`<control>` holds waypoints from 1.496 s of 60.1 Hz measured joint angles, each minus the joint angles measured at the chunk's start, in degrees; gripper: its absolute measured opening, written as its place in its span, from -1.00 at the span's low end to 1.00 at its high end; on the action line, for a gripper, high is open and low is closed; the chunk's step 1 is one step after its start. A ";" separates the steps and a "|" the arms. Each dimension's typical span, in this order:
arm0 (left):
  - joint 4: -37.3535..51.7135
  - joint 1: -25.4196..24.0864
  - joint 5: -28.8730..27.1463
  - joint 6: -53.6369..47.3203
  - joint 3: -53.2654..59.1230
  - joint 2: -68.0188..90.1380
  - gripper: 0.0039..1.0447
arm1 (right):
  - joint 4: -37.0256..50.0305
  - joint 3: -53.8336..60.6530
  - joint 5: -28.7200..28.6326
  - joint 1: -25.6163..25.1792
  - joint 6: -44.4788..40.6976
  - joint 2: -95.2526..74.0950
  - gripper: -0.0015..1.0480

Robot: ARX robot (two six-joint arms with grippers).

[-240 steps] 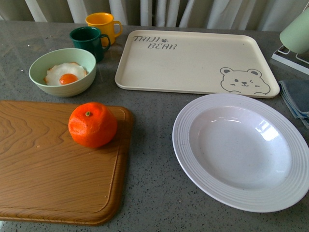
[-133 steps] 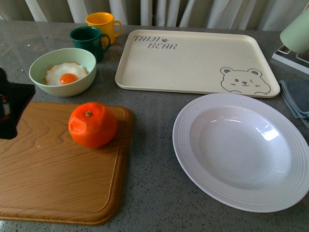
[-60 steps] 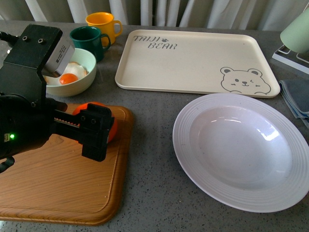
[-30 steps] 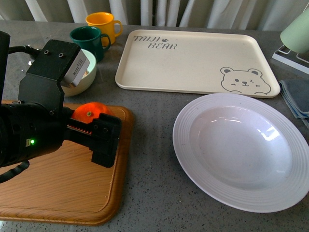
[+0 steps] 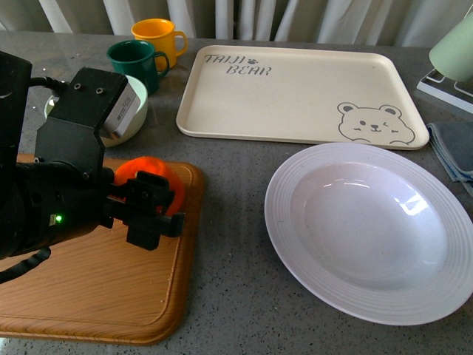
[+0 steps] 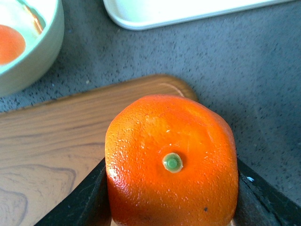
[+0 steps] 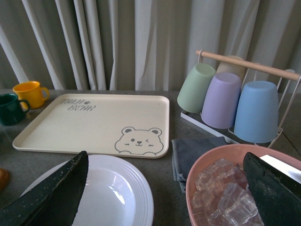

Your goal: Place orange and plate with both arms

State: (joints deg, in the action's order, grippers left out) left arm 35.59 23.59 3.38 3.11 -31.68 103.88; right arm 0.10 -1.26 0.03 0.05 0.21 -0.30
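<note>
Lowered since earlier, left gripper (image 5: 154,207) clasps orange (image 6: 171,160), frame mid-left; shallow pinch may let it roll; right gripper (image 7: 162,193) gapes.

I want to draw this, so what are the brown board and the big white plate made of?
The board looks like wood, or maybe a wood-look print: brown wavy grain and a dull finish. The plate looks like shiny ceramic or melamine, I can't tell which: bright glints in its smooth centre and fine ribs on the rim.
</note>
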 joint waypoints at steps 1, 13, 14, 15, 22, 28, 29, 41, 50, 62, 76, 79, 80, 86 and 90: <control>-0.22 0.07 0.00 0.00 0.00 -0.74 0.03 | 0.00 0.00 0.00 0.00 0.00 0.00 0.83; -2.60 2.62 -0.04 0.79 -0.02 -7.23 0.00 | 0.00 0.00 0.00 0.00 0.00 0.00 0.83; -2.82 3.17 -0.04 0.90 -0.07 -7.52 0.00 | 0.00 0.00 0.00 0.00 0.00 0.00 0.83; -3.04 3.74 -0.04 1.09 -0.15 -7.69 0.00 | 0.00 0.00 0.00 0.00 0.00 0.00 0.83; -3.41 8.96 -0.33 2.16 -2.60 -7.39 0.00 | 0.00 0.00 0.00 0.00 0.00 0.00 0.83; -3.34 11.98 -0.31 2.78 -4.63 -6.08 0.00 | 0.00 0.00 0.02 -0.02 0.00 0.00 0.83; -3.32 12.59 -0.26 2.84 -4.96 -5.70 -0.01 | 0.00 0.00 0.00 -0.02 0.00 0.00 0.83; -2.82 17.79 1.18 2.58 -8.15 -0.31 -0.01 | 0.00 0.00 0.00 0.00 0.00 0.00 0.83; -2.82 20.39 1.86 2.05 -11.30 3.48 -0.01 | 0.00 0.00 0.00 0.00 0.00 0.00 0.83; -2.80 22.01 2.29 1.86 -14.78 7.17 -0.01 | 0.00 0.00 0.00 0.00 0.00 0.00 0.83; -2.71 22.60 3.30 1.88 -18.08 11.06 -0.01 | 0.00 0.00 0.00 0.00 0.00 0.00 0.83; -2.73 22.73 3.76 1.86 -18.73 11.80 -0.01 | 0.00 0.00 0.00 0.00 0.00 0.00 0.83; -2.80 22.80 3.93 1.86 -19.08 12.17 -0.01 | 0.00 0.00 0.00 0.00 0.00 0.00 0.83; -3.43 23.04 4.50 1.40 -20.63 13.51 -0.01 | 0.00 0.00 0.00 0.00 0.00 0.00 0.83; -3.82 23.21 4.85 1.11 -21.68 14.45 -0.01 | 0.00 0.00 0.00 0.00 0.00 0.00 0.83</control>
State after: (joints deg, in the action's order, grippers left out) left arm 31.77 46.81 8.23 4.23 -53.36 118.32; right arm 0.10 -1.26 0.03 0.05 0.21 -0.30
